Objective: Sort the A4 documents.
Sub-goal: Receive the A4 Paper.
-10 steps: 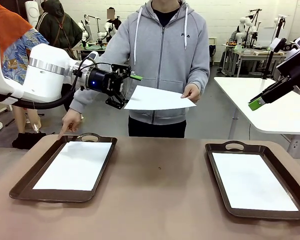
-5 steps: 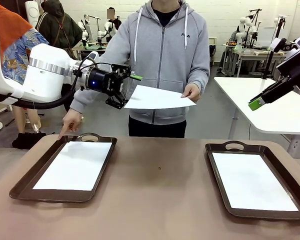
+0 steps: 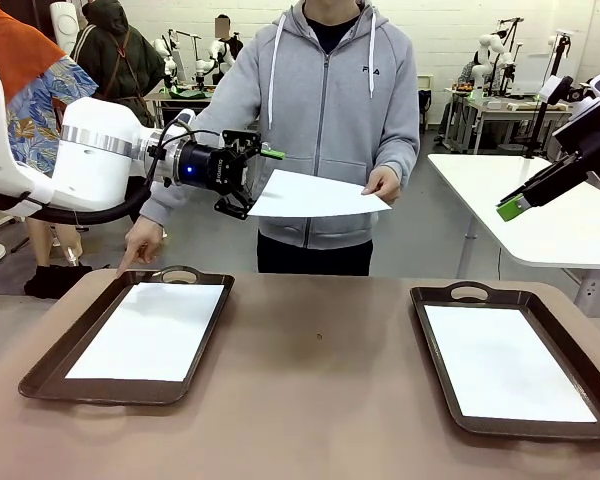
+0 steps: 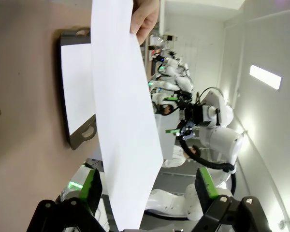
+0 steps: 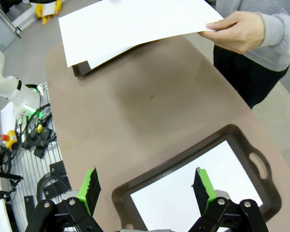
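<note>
A white sheet is held out above the far edge of the table by the person's hand, its long axis running toward the left gripper. The near edge of the sheet lies between that gripper's fingers, which stand wide apart and are not yet pressed on it. The right gripper hangs well apart, jaws wide and empty. Another sheet lies in each brown tray.
</note>
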`<action>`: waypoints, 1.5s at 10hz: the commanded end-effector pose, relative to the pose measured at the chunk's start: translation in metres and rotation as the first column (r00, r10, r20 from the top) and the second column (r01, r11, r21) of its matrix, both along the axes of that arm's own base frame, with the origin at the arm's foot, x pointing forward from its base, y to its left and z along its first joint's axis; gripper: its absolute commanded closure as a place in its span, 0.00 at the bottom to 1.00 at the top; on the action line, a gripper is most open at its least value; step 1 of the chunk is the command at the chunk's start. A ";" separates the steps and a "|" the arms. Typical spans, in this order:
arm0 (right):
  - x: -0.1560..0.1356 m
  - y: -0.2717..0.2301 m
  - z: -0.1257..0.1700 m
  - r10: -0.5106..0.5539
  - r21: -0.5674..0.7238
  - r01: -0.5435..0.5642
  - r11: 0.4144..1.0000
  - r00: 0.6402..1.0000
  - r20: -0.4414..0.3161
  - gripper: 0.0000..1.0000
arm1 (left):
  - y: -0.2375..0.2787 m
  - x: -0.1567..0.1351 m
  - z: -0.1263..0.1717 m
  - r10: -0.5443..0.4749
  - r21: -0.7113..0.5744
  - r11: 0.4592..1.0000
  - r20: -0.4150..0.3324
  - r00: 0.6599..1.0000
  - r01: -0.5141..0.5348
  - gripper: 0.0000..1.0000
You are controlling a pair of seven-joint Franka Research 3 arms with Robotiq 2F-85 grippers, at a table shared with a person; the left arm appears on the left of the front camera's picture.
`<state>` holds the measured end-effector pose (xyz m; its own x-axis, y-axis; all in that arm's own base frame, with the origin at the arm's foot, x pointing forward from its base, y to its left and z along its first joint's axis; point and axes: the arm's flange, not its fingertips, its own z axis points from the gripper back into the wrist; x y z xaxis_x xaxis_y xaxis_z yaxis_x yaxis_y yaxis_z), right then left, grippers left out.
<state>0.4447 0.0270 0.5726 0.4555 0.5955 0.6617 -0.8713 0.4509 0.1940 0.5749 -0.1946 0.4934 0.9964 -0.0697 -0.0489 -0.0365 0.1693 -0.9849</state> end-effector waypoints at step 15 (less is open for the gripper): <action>0.000 0.002 0.000 0.003 0.003 -0.003 1.000 1.000 0.000 0.00 | -0.011 0.022 -0.036 0.070 -0.044 0.997 0.016 0.997 -0.070 0.49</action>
